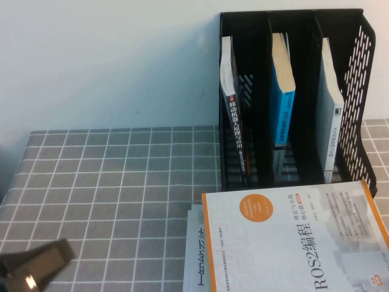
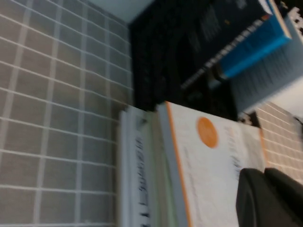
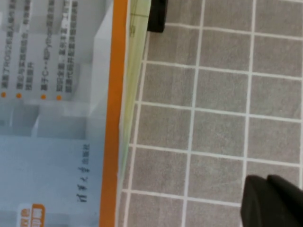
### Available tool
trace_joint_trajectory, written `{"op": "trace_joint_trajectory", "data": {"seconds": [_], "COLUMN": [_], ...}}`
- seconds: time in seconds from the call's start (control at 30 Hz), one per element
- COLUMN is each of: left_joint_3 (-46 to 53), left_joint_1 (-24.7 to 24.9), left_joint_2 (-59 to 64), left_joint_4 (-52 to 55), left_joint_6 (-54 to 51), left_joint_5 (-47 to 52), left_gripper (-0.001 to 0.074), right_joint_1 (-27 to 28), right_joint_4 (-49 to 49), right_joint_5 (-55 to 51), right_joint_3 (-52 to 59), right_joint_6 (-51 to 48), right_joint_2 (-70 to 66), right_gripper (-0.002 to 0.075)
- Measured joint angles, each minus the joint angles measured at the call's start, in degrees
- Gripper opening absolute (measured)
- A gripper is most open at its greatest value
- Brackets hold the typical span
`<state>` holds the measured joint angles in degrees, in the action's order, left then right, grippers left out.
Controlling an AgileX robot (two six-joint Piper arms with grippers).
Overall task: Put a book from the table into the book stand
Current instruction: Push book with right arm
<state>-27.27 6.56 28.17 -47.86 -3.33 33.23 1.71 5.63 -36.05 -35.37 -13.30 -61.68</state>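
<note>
Not much done yet, by the look of it. Book stand sat upper right of the high view with one book already in each of its three slots. ROS2 book lay flat on a second book at the lower right, right in front of the stand, ungrasped. Left gripper raised in the bottom left corner over the counter, well apart from the books; couldn't tell whether open or closed. Right gripper just beside the book's orange edge, same story. Grasp, lift and slotting all left to do.
</note>
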Motion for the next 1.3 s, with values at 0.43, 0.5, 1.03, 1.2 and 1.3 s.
{"op": "trace_joint_trajectory", "data": {"seconds": [0.43,0.5,1.03,1.2,1.3], "left_joint_3": [-0.11,-0.11,-0.11,-0.11,-0.11], "left_joint_1": [0.00,0.00,0.00,0.00,0.00], "left_joint_2": [3.09,4.30,13.62,18.53,22.76], "left_joint_4": [-38.19,-39.72,-33.03,-35.24,-38.34], "left_joint_6": [-23.38,-24.12,-25.22,-26.19,-28.99], "left_joint_5": [17.20,17.22,10.53,6.44,6.95], "left_gripper": [0.0006,0.0040,0.0065,0.0033,0.0099], "right_joint_1": [0.00,0.00,-0.20,-1.96,-2.63], "right_joint_4": [21.07,22.55,29.74,39.78,42.98], "right_joint_5": [6.06,7.63,5.47,7.41,8.07], "right_joint_3": [0.00,0.00,2.86,4.42,4.54], "right_joint_6": [-12.81,-13.22,-24.64,-33.85,-36.32], "right_joint_2": [-10.05,-10.43,-15.19,-15.56,-15.79], "right_gripper": [-0.0003,-0.0003,-0.0003,-0.0002,-0.0003]}}
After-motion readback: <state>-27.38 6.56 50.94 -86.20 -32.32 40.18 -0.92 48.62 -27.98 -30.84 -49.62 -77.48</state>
